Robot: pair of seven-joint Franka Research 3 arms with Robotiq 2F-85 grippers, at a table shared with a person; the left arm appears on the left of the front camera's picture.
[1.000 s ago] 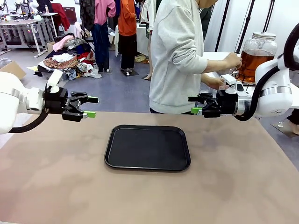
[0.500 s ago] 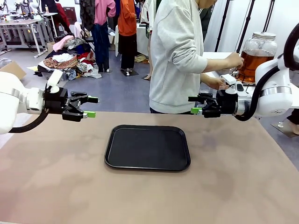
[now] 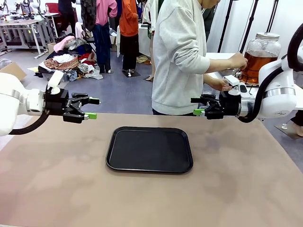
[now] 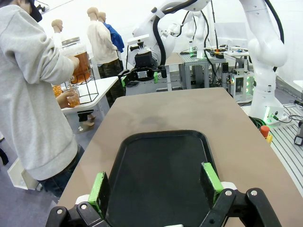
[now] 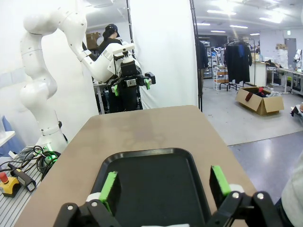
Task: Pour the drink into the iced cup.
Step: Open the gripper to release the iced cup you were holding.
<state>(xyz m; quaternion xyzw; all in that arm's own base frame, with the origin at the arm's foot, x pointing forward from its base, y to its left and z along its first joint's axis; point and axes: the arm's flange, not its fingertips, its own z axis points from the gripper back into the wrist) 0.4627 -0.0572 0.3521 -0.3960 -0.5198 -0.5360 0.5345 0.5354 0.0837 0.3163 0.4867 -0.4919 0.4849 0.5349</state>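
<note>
The drink [image 3: 257, 62] sits in its jar [image 3: 261, 47] on a side stand behind the right arm, well apart from both claws; the person's hand [image 3: 236, 61] is at the jar. The left claw [image 3: 91, 108] and right claw [image 3: 196, 106] hover wide and empty either side of a black tray [image 3: 149, 149] on the bench [image 3: 57, 179].

One black tray [image 3: 149, 149] lies in the middle of the table [image 3: 57, 189]. Two grippers hang above the table, one at the left [image 3: 91, 108] and one at the right [image 3: 196, 106]. One glass jar [image 3: 262, 52] of amber drink [image 3: 258, 64] stands far right. One person [image 3: 180, 56] stands at the far side.
</note>
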